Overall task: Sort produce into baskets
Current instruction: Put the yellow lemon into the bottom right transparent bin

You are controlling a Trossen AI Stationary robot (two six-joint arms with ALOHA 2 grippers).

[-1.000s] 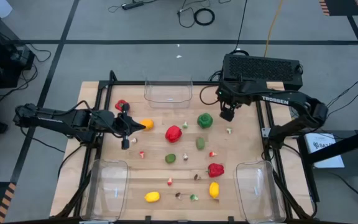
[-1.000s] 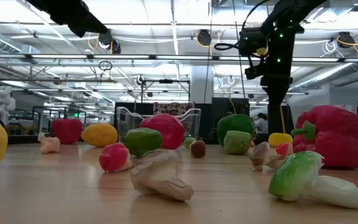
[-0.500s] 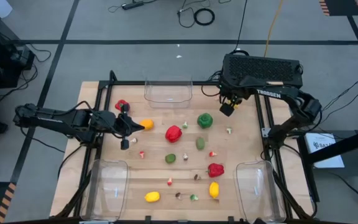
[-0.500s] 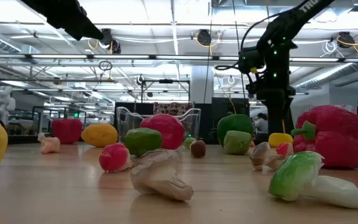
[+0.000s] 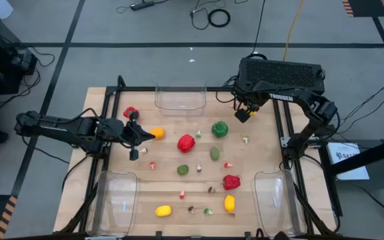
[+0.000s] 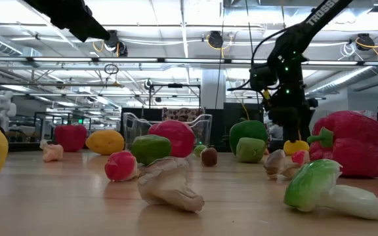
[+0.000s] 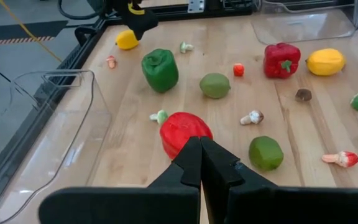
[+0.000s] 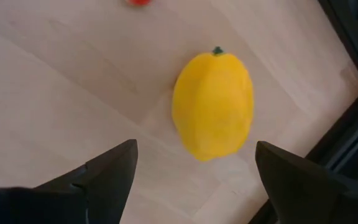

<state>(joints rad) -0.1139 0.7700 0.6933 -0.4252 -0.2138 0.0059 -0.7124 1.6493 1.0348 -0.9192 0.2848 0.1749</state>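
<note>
Wood table (image 5: 259,157), lemon (image 8: 214,104) below spread fingers of right end effector (image 8: 194,165), left end effector (image 7: 200,163) clenched, empty.

My fingers (image 8: 110,171) are black. Below them lies a bright yellow lemon (image 8: 213,106) with a dark green stem tip, on the pale, light-brown wood-grain bench (image 5: 265,157). Farther off sit a red pepper (image 7: 281,60), a green pepper (image 7: 160,70), a dull green lime (image 7: 215,85) and clear baskets (image 5: 180,98).
</note>
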